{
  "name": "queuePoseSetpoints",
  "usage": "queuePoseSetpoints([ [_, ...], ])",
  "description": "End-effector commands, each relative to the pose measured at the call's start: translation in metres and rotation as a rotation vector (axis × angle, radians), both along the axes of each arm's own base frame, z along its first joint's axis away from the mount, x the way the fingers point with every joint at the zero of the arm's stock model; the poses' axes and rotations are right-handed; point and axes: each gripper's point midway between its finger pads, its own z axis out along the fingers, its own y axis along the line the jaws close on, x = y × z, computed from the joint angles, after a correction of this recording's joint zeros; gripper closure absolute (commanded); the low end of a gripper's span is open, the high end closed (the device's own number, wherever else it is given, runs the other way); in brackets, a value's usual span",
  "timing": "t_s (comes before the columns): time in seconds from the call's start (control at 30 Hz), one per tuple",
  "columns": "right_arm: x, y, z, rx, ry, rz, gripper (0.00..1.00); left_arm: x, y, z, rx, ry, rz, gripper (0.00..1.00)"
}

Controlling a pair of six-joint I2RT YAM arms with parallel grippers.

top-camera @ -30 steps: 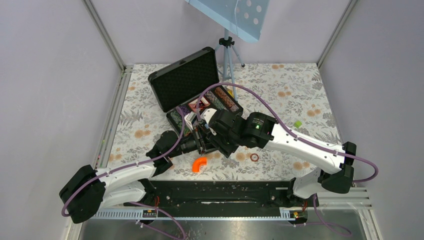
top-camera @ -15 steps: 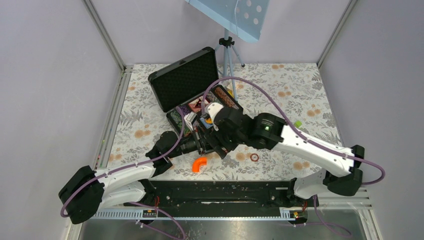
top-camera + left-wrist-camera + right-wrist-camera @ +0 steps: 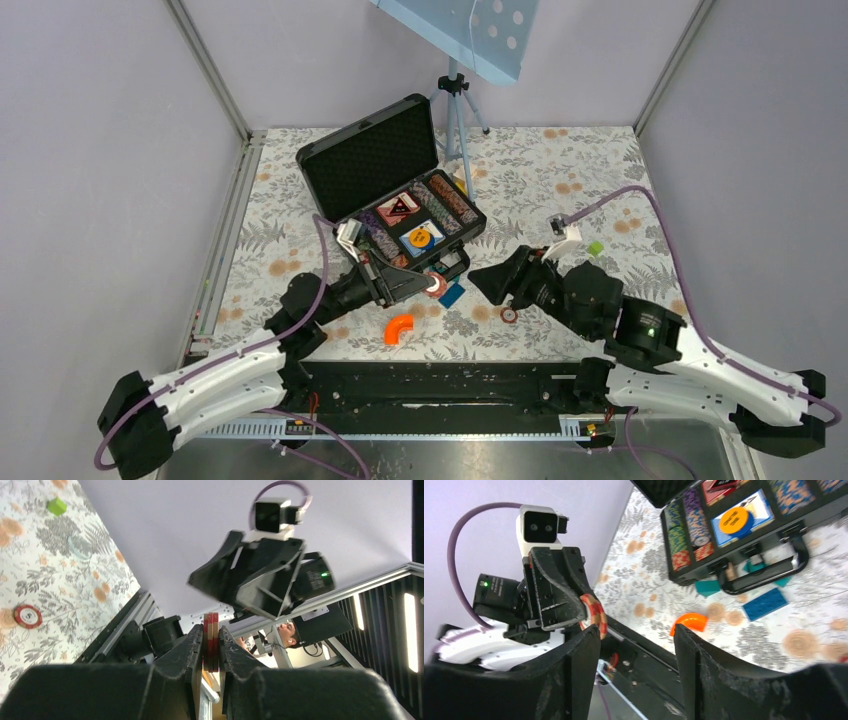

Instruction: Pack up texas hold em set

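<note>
Left jaws pinching stacked chips (image 3: 210, 640), right jaws parted and empty, wrists facing each other

The black briefcase (image 3: 372, 160) stands open on the floral table (image 3: 600, 170), its foam-lined lid tilted back and its handle (image 3: 769, 574) on the near side. Rows of striped poker chips (image 3: 452, 204) - green, purple and red among them - lie in the tray on either side of a red deck (image 3: 399, 207) and a blue deck (image 3: 423, 238). A yellow round chip (image 3: 735, 521) rests on the blue deck. One red loose chip (image 3: 509, 315) lies flat on the table, well apart from the case. A few red-and-tan chips (image 3: 210, 641) are held in the air - pinched in the left gripper (image 3: 210, 630), just in front of the case.
</note>
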Motion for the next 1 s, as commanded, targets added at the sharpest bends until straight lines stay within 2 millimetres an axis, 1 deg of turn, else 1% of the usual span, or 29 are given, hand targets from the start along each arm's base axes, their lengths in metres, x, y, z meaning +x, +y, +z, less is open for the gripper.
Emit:
queuePoseSetpoints([
  [0.0,0.0,0.025,0.033,0.351,0.06,0.008,0.35,0.007,0.014,0.034,-0.074,-0.083,0.101,1.0],
  [0.13,-0.008,0.04,0.045,0.423,0.045,0.096,0.33,0.008,0.02,0.037,-0.079,-0.092,0.125,1.0],
  [0.27,-0.012,0.058,0.05,0.417,0.05,0.169,0.34,0.007,0.02,0.037,-0.068,-0.097,0.126,1.0],
  [0.33,-0.013,0.065,0.053,0.432,0.047,0.194,0.34,0.007,0.02,0.038,-0.069,-0.097,0.124,1.0],
  [0.4,-0.012,0.069,0.052,0.435,0.059,0.201,0.36,0.006,0.021,0.038,-0.07,-0.098,0.125,1.0],
  [0.6,-0.008,0.071,0.042,0.426,0.093,0.183,0.42,0.005,0.024,0.044,-0.081,-0.109,0.133,1.0],
  [0.77,-0.01,0.07,0.039,0.422,0.095,0.193,0.46,0.005,0.028,0.048,-0.094,-0.111,0.145,1.0],
  [0.97,-0.013,0.073,0.04,0.419,0.091,0.223,0.46,0.003,0.031,0.057,-0.127,-0.115,0.146,1.0],
])
